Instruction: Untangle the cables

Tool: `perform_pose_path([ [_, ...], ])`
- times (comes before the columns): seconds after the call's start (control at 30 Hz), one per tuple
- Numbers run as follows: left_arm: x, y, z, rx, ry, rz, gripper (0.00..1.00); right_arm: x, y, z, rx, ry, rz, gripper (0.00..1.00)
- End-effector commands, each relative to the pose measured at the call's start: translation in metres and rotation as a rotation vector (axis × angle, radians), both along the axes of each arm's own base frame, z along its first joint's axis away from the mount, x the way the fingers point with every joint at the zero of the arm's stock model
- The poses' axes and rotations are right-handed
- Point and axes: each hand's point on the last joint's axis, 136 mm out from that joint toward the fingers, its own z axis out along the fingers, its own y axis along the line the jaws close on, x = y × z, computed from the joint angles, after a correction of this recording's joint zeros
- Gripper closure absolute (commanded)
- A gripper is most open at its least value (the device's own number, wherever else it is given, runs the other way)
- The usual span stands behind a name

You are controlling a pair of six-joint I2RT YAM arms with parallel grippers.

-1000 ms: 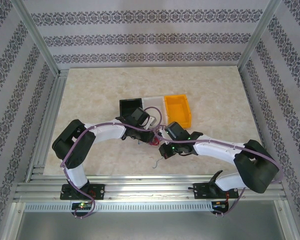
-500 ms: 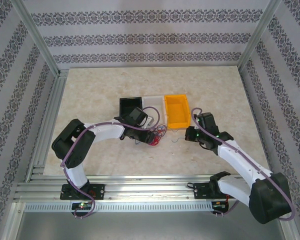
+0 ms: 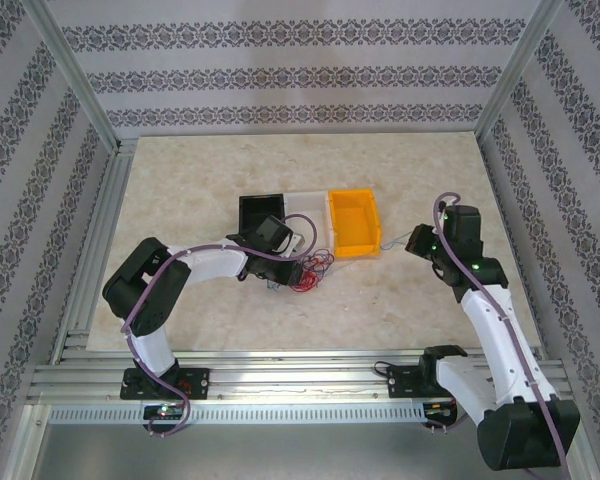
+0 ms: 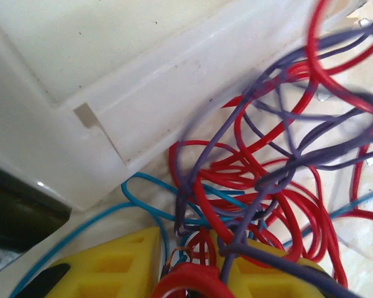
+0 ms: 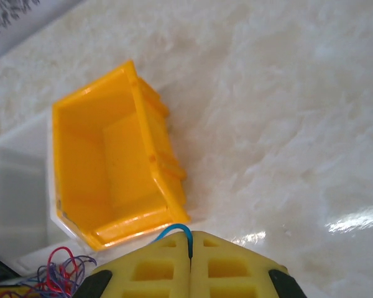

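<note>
left gripper [image 4: 189,261] clamped narrow on the tangled cables [image 4: 267,174] beside the white bin [image 4: 143,105]; right gripper [image 5: 190,248] pinched shut on a blue cable [image 5: 174,227] near the yellow bin [image 5: 112,161]

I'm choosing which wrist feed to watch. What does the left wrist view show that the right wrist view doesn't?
Left wrist, not right wrist: the left gripper, fingers apart with red wire between them, pressed close into the cables. Right wrist, not left wrist: the orange bin, bare table, and the right gripper shut on the blue wire. Both: the white bin, the red-and-purple tangle, blue strands.
</note>
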Motion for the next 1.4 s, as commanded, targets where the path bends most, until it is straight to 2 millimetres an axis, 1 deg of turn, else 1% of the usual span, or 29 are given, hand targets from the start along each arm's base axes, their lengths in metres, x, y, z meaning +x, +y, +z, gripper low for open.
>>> perform_pose_path([
  [0.0,-0.005,0.014,-0.013,0.044,0.026,0.015,0.73,0.0,-0.027,0.035,-0.078,-0.076,-0.082,1.0],
  [0.2,-0.01,0.019,-0.018,0.064,0.039,0.011,0.73,0.0,-0.052,0.078,-0.122,-0.16,-0.147,1.0],
  [0.33,-0.011,0.022,-0.02,0.077,0.042,0.013,0.73,-0.003,-0.075,0.1,-0.171,-0.193,-0.223,1.0],
  [0.4,-0.012,0.024,-0.022,0.083,0.042,0.015,0.74,-0.005,-0.085,0.107,-0.2,-0.193,-0.261,1.0],
  [0.57,-0.014,0.024,-0.022,0.085,0.05,0.015,0.73,-0.01,-0.109,0.118,-0.254,-0.19,-0.349,1.0],
  [0.67,-0.015,0.026,-0.023,0.091,0.051,0.012,0.74,-0.012,-0.116,0.121,-0.264,-0.186,-0.382,1.0],
  [0.8,-0.018,0.032,-0.028,0.119,0.06,0.013,0.83,-0.017,-0.132,0.125,-0.265,-0.167,-0.451,1.0],
  [0.93,-0.024,0.043,-0.034,0.146,0.077,0.035,0.93,-0.02,-0.148,0.135,-0.265,-0.157,-0.513,1.0],
  [1.0,-0.028,0.05,-0.036,0.157,0.087,0.052,0.95,-0.019,-0.156,0.14,-0.263,-0.156,-0.538,1.0],
  [1.13,-0.035,0.063,-0.039,0.18,0.106,0.091,0.95,-0.016,-0.17,0.15,-0.237,-0.164,-0.582,1.0],
  [1.17,-0.037,0.064,-0.04,0.177,0.115,0.103,0.92,-0.015,-0.173,0.151,-0.228,-0.167,-0.586,1.0],
  [1.23,-0.041,0.068,-0.041,0.169,0.13,0.123,0.78,-0.013,-0.177,0.152,-0.206,-0.172,-0.596,1.0],
  [1.27,-0.043,0.068,-0.041,0.166,0.137,0.127,0.74,-0.01,-0.176,0.152,-0.194,-0.177,-0.59,1.0],
  [1.37,-0.046,0.065,-0.042,0.141,0.153,0.136,0.58,-0.005,-0.172,0.145,-0.162,-0.173,-0.568,1.0],
])
